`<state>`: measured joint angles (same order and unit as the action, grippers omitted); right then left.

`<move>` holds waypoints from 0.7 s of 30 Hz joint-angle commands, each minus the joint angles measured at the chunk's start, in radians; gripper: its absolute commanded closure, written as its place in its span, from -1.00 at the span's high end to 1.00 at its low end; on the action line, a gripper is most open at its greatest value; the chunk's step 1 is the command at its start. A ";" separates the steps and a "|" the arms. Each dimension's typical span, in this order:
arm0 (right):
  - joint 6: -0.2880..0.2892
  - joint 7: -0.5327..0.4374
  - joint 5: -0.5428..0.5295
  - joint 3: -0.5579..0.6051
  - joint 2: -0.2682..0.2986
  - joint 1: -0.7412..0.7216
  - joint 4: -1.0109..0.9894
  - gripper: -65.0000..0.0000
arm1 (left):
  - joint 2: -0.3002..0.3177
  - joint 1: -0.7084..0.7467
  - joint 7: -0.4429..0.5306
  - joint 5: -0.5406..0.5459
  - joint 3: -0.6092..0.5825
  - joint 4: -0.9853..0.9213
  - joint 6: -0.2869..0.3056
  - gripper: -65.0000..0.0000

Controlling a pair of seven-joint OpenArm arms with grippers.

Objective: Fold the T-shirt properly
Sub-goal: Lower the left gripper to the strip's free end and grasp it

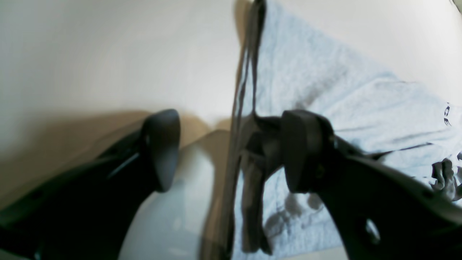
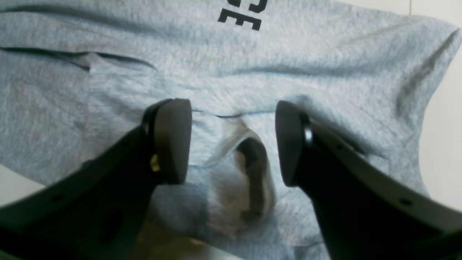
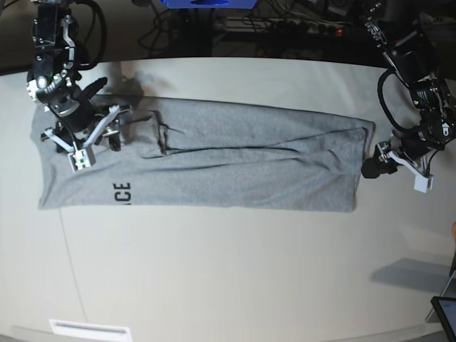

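The heather-grey short-sleeved cotton T-shirt [image 3: 214, 160] lay flat on the pale, smooth tabletop [image 3: 228, 271], folded lengthwise into a long band running across the table. Black block capitals showed near one end of the band; in the base view only "ACE" [image 3: 122, 194] could be read, the rest hidden under the fold. The right wrist view caught part of the same print at its top edge, a clear "E" [image 2: 240, 20] with a cut-off letter above it. The knit looked soft and finely flecked, with shallow creases along the fold lines and a darker slit where one layer overlapped another.

The right gripper [image 3: 91, 135], black with white fittings, stood over the lettered end of the shirt. Its fingers [image 2: 173, 141] were spread apart, with a small raised pucker of grey cloth lying between them; neither pad could be seen pressing that cloth, so no pinch was confirmed.

The left gripper [image 3: 377, 165] sat at the opposite end, by the shirt's short edge. In the left wrist view its dark, rounded fingers [image 1: 162, 148] were spread wide. One was over bare table, the other over the grey fabric, and the shirt's edge ran up between them. That view was blurred, and contact with the cloth could not be told.

Dark cables and equipment [image 3: 285, 25] lined the table's far edge.
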<state>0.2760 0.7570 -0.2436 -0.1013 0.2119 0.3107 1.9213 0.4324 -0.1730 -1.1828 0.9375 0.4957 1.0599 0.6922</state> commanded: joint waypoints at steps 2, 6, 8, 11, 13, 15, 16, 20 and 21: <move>-0.001 -0.023 -0.006 -0.004 0.008 -0.005 0.016 0.08 | 0.021 -0.038 0.019 0.019 -0.018 -0.011 0.006 0.32; -0.001 -0.023 -0.006 -0.002 0.008 -0.005 0.016 0.08 | 0.021 -0.049 0.045 0.019 -0.088 -0.045 0.006 0.32; -0.001 -0.023 -0.006 -0.002 0.008 -0.003 0.016 0.08 | 0.019 -0.049 0.067 0.019 -0.124 -0.054 0.006 0.32; -0.001 -0.023 -0.006 -0.002 0.008 -0.003 0.016 0.08 | 0.009 -0.052 0.070 0.022 -0.153 -0.077 0.006 0.31; -0.001 -0.023 -0.006 -0.002 0.008 -0.003 0.016 0.08 | -0.002 -0.052 0.070 0.021 -0.153 -0.077 0.006 0.31; -0.001 -0.023 -0.006 -0.002 0.008 -0.003 0.016 0.08 | -0.007 -0.052 0.070 0.021 -0.162 -0.076 0.006 0.31; -0.001 -0.023 -0.006 -0.002 0.008 -0.003 0.016 0.08 | -0.008 -0.049 0.070 0.021 -0.167 -0.074 0.006 0.31; -0.001 -0.023 -0.006 -0.002 0.008 -0.003 0.016 0.08 | -0.028 -0.047 0.070 0.021 -0.167 -0.074 0.006 0.31; -0.001 -0.023 -0.006 -0.002 0.008 -0.003 0.016 0.08 | -0.028 -0.047 0.070 0.021 -0.167 -0.074 0.006 0.31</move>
<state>0.2760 0.7570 -0.2436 -0.1001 0.2119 0.3134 1.9213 0.3939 -0.2134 -1.0828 0.9852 0.3309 0.9798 0.7059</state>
